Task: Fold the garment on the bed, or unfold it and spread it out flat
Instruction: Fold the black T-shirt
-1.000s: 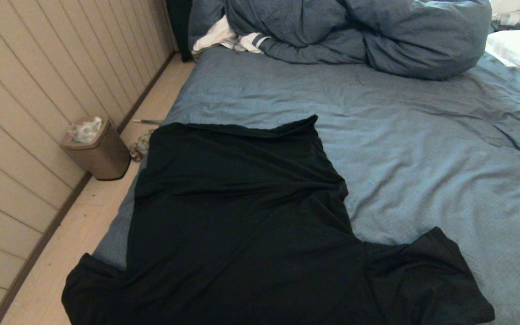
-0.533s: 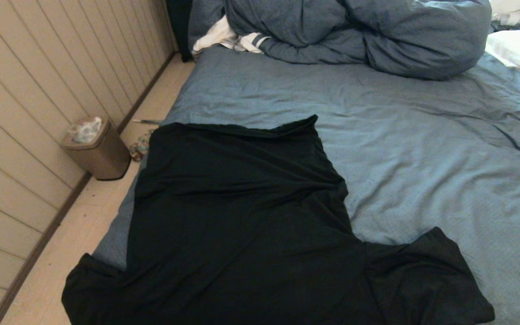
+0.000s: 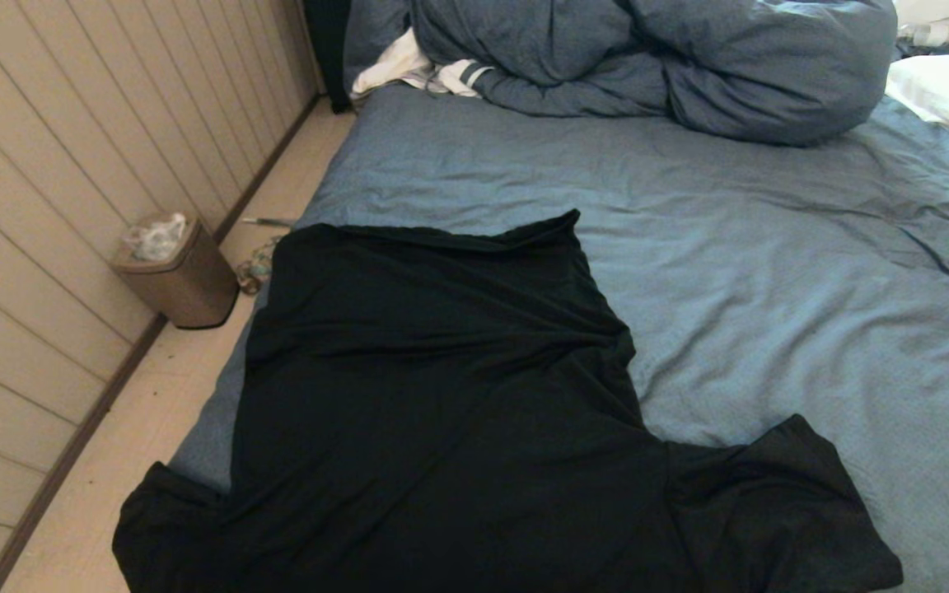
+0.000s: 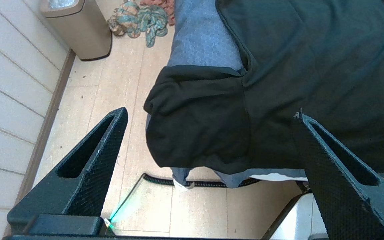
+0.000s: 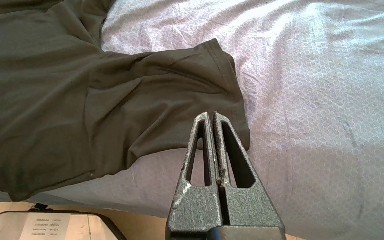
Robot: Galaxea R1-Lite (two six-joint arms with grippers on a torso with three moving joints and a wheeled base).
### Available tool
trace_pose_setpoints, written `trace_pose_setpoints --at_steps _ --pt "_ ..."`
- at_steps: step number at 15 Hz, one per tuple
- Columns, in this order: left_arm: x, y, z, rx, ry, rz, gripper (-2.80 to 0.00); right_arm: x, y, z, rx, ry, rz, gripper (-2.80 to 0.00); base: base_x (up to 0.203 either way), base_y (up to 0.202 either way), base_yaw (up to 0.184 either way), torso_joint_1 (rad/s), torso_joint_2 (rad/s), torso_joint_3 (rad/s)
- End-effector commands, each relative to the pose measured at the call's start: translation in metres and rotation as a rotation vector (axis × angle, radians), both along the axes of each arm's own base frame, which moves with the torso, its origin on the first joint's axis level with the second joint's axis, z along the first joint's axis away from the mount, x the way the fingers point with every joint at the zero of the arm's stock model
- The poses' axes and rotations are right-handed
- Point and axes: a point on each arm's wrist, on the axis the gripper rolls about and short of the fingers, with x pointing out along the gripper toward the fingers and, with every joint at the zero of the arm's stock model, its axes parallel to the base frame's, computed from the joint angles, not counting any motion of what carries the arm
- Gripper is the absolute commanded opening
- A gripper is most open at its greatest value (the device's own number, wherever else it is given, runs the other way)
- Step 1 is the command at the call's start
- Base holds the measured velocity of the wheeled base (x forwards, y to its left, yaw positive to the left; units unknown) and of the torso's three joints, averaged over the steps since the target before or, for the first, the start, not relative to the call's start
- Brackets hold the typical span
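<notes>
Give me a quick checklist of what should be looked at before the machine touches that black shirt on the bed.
1. T-shirt spread open, plain side up: ok.
2. Whole shirt on the bed: not ok; one sleeve droops over the bed's edge above the floor.
3. Other sleeve on the sheet: ok, though creased.
4. Left tool ready to grab: ok; wide open, holding nothing, above the hanging sleeve.
5. Right tool ready to grab: not ok; shut, empty, near the other sleeve's hem.
6. Duvet clear of the shirt: ok; bunched at the far end.
</notes>
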Motion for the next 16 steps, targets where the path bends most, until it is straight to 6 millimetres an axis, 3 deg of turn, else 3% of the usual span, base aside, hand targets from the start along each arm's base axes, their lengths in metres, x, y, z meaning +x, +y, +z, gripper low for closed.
trace_pose_setpoints --at_steps 1,7,9,12,14,16 --pt "0.0 0.0 0.0 0.002 0.001 -0.002 0.0 0.0 0.0 0.0 0.001 0.003 0.0 -2.8 0.0 0.0 0.0 0.0 0.0 0.0" --pt "0.0 0.0 0.0 -0.004 -0.001 0.003 0.0 0.0 0.0 0.001 -0.005 0.001 0.002 -2.8 0.0 0.0 0.0 0.0 0.0 0.0" --pt "-0.003 0.0 0.018 -0.01 -0.033 0.0 0.0 -0.002 0.0 0.008 -0.006 0.024 0.006 -2.8 0.0 0.0 0.0 0.0 0.0 0.0" --pt "0.012 0.0 0.076 -0.046 0.004 -0.007 0.0 0.0 0.001 0.072 0.004 0.08 0.061 -2.8 0.0 0.0 0.0 0.0 0.0 0.0" --pt "0.039 0.0 0.125 -0.098 0.028 -0.01 0.0 0.027 0.002 0.117 0.028 0.172 0.09 -2.8 0.0 0.0 0.0 0.0 0.0 0.0" --pt "0.076 -0.001 0.158 -0.132 0.087 -0.018 0.0 0.069 0.004 0.155 0.066 0.267 0.103 -2.8 0.0 0.0 0.0 0.0 0.0 0.0"
